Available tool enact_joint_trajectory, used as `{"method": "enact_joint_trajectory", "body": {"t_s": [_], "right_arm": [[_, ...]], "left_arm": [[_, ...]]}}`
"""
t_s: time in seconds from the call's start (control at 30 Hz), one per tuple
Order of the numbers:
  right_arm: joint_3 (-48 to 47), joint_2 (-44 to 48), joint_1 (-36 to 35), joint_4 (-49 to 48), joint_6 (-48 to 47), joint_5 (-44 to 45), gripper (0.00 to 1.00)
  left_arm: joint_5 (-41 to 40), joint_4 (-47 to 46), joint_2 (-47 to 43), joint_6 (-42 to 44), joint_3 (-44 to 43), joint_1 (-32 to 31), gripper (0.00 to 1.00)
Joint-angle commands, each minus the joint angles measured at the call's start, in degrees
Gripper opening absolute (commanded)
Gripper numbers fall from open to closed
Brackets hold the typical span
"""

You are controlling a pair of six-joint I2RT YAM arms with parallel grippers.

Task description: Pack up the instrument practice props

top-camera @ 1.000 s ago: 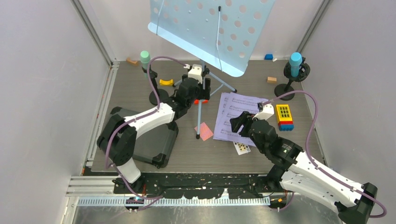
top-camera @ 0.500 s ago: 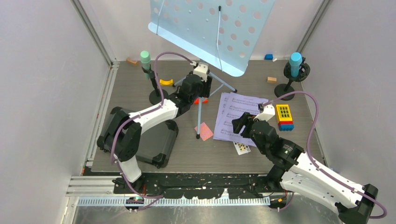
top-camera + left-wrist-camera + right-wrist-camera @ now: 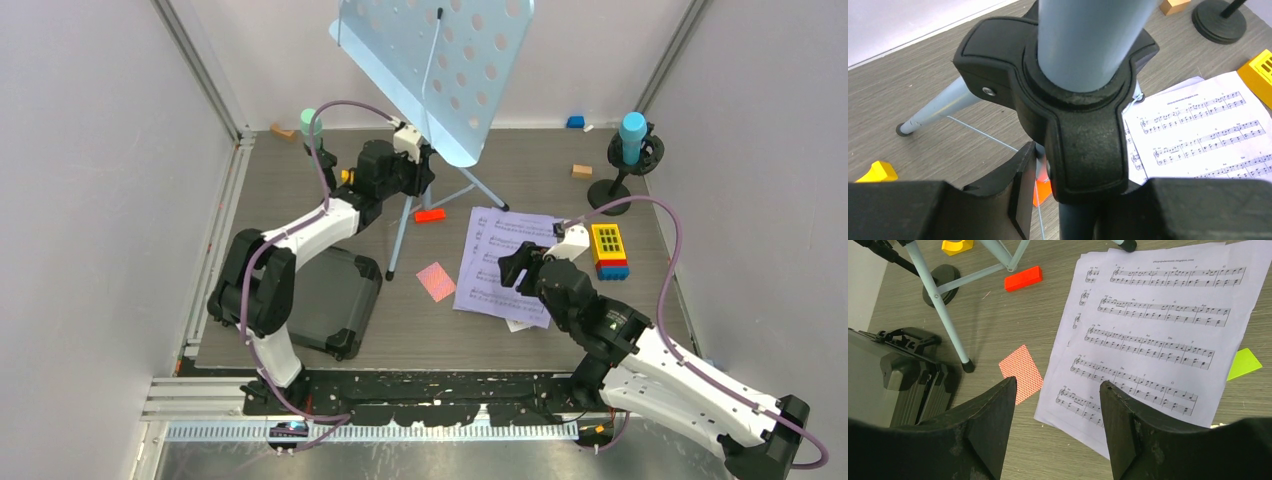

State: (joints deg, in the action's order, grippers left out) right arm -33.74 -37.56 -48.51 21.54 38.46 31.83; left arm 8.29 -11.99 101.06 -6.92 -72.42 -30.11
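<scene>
I'm securing the rack [image 3: 440, 70]: left pincer [image 3: 1085, 197] straddles its hub [image 3: 1083, 135], clamped or not I can't tell; right pincer [image 3: 1058, 387] gapes empty over pages [image 3: 1158, 330]. Next, open the left pincer.

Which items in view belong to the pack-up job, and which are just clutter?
Job: music stand, sheet-music pages, green toy microphone, blue toy microphone, black round-based pole.
Clutter: red block, red-backed playing card, yellow-topped toy block stack, orange block, blue block.
</scene>
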Motion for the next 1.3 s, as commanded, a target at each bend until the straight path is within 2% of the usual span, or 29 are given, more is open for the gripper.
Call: {"method": "enact_joint_trajectory", "body": {"t_s": [0.0, 0.3, 0.37, 0.5, 0.67, 0.83, 1.07, 1.17, 1.23, 1.27], "right_arm": [[0.81, 1.70, 0.26, -0.04, -0.44, 2.20, 0.67], [0.81, 3.80, 0.26, 2.50, -0.24, 3.12, 0.67], [0.83, 4.54, 0.26, 3.18, -0.23, 3.40, 0.67], [1.14, 5.57, 0.26, 3.99, -0.31, 3.77, 0.67], [1.30, 5.81, 0.29, 4.32, -0.31, 4.03, 0.68], [1.17, 5.71, 0.32, 4.34, -0.48, 4.06, 0.68], [1.13, 5.88, 0.32, 5.15, -0.16, 4.34, 0.68], [1.13, 6.46, 0.34, 5.91, -0.19, 4.76, 0.68], [1.13, 6.97, 0.35, 6.36, -0.28, 5.14, 0.68], [1.13, 7.19, 0.35, 6.55, -0.34, 5.24, 0.68]], "left_arm": [[13.94, 1.37, 2.00, 0.01, -2.82, 0.55, 0.29], [28.21, 6.40, 7.31, 4.25, -9.60, 3.66, 0.29], [32.04, 7.09, 8.45, 4.80, -11.10, 5.01, 0.26], [39.82, 5.92, 9.74, 8.22, -12.12, 6.19, 0.25], [41.08, 9.86, 10.98, 12.75, -14.86, 6.20, 0.26], [42.89, 17.22, 12.24, 17.88, -18.27, 6.26, 0.20], [46.13, 19.30, 15.27, 19.32, -21.64, 6.45, 0.20], [45.95, 20.06, 15.92, 19.40, -22.74, 6.43, 0.27], [43.93, 19.31, 15.29, 18.86, -22.01, 6.46, 0.41], [43.07, 18.18, 14.65, 18.41, -21.09, 6.47, 0.44]]}}
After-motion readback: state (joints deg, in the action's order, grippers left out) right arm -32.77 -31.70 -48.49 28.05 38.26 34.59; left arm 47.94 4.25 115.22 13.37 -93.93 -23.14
